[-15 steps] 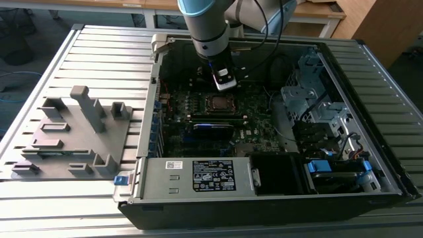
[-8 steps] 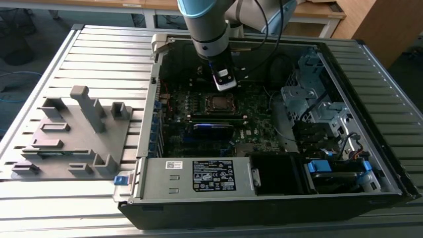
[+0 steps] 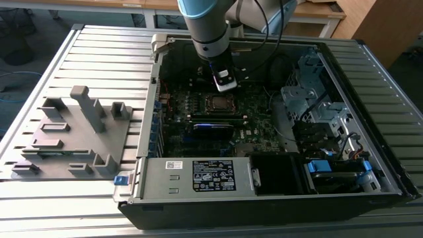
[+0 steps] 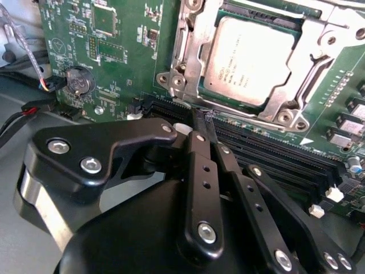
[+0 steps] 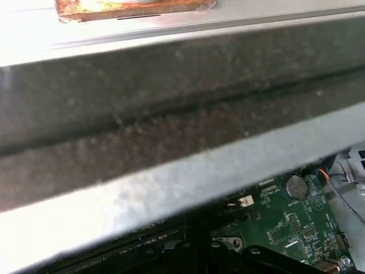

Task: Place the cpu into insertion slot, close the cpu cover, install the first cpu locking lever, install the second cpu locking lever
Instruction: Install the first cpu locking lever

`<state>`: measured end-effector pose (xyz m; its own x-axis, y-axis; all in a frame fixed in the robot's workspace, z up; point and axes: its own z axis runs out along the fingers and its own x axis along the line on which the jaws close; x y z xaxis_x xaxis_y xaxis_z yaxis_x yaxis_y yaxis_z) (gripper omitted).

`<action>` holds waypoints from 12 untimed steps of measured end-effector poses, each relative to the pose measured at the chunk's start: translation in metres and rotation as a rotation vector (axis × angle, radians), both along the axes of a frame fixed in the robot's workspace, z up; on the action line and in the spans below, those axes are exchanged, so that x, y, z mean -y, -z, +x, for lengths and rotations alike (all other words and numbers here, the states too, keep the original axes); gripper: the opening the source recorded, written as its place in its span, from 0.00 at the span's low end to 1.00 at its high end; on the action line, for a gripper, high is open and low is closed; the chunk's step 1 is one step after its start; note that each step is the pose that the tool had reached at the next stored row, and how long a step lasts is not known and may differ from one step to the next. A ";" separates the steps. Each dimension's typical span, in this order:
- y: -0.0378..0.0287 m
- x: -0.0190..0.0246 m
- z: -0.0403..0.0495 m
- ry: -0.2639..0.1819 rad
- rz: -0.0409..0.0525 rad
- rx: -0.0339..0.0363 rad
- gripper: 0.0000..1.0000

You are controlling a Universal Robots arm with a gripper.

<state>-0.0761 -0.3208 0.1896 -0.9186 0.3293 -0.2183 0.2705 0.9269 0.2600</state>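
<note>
1. Two fingers [image 4: 197, 171] of the hand [image 4: 201, 117] are pressing together, gripping nothing, tips just beside the cpu cover [image 4: 188, 63].
2. The cpu [image 4: 254, 60] is sitting in the insertion slot [image 4: 251, 9], the cover lying flat around it.
3. The motherboard [image 4: 114, 57] is lying inside the computer case [image 3: 370, 148].

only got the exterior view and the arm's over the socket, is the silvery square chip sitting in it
observer: yes, in the second wrist view the small silvery-grey square cpu lies flat in the metal-rimmed insertion slot.
operator: cover down?
observer: the thin silvery metal cpu cover looks flat, framing the chip.
operator: gripper holding anything?
observer: no, the black gripper is shut with nothing between its fingers, its tip just off the cover's edge by the long black memory slots.
</note>
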 end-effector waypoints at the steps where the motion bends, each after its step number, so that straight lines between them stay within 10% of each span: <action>1: 0.0000 0.0003 0.0000 0.000 -0.0001 -0.0001 0.10; 12: 0.0010 0.0029 0.0001 0.000 0.0004 -0.0001 0.10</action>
